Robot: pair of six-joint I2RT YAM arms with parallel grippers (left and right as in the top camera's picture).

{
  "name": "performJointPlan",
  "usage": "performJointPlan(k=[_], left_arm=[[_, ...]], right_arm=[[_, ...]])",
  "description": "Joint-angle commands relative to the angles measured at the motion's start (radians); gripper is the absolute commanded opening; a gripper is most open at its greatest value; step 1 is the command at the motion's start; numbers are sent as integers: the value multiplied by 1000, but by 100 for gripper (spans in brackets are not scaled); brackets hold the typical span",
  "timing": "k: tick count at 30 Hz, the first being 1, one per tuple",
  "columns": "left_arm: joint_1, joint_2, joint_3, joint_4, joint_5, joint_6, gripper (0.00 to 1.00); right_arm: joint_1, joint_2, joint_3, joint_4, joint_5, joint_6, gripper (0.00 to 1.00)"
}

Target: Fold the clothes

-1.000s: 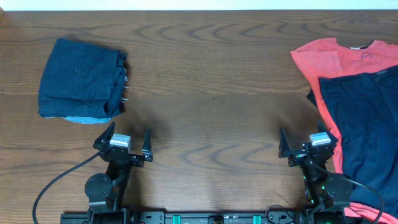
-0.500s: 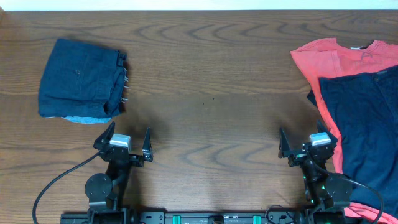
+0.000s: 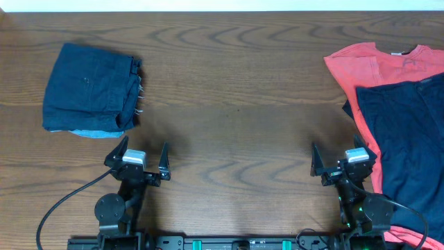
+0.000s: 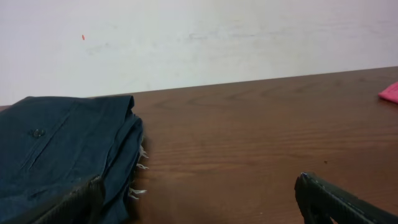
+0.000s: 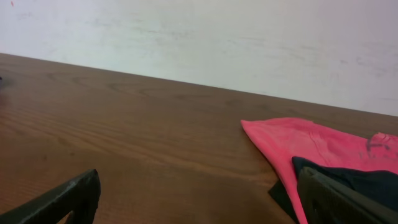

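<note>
A folded stack of dark navy clothes (image 3: 91,88) lies at the far left of the table; the left wrist view shows its frayed edge (image 4: 65,149). At the far right a coral-red T-shirt (image 3: 368,66) lies flat with a dark navy garment (image 3: 409,139) spread on top of it, and both show in the right wrist view (image 5: 298,143). My left gripper (image 3: 142,154) stands open near the front edge, just below the folded stack, holding nothing. My right gripper (image 3: 341,158) is open too, beside the left edge of the navy garment, and is empty.
The brown wooden table (image 3: 236,104) runs to a white wall (image 4: 199,37) at the back. A pale blue piece (image 3: 90,132) peeks out under the folded stack. A black cable (image 3: 59,205) loops by the left arm's base.
</note>
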State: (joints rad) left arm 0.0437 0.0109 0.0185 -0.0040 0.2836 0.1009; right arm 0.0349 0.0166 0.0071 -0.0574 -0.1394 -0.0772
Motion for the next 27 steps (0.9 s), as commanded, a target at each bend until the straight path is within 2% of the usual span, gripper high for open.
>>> performJointPlan(k=[1, 5, 9, 13, 15, 19, 23, 27], left_arm=[[-3, -7, -14, -40, 11, -9, 98], [-3, -7, -14, -40, 15, -10, 98], [-3, -7, -14, -21, 79, -10, 98], [-3, -7, -14, -14, 124, -24, 98], [-3, -7, -14, 3, 124, -93, 98], [-3, -7, 15, 77, 124, -262, 98], [-3, 11, 95, 83, 124, -287, 98], [-3, 136, 251, -45, 123, -318, 98]], right_arm=[[-8, -6, -2, -3, -7, 2, 99], [-8, -6, -2, -3, -8, 2, 99], [-8, -6, -2, -3, -31, 9, 99], [-8, -5, -2, 6, -32, 159, 99], [-8, -5, -2, 14, -48, 264, 99], [-8, -5, 0, 47, -144, 354, 99], [-8, -3, 53, 54, -237, 362, 99], [-8, 38, 171, -60, -244, 365, 99]])
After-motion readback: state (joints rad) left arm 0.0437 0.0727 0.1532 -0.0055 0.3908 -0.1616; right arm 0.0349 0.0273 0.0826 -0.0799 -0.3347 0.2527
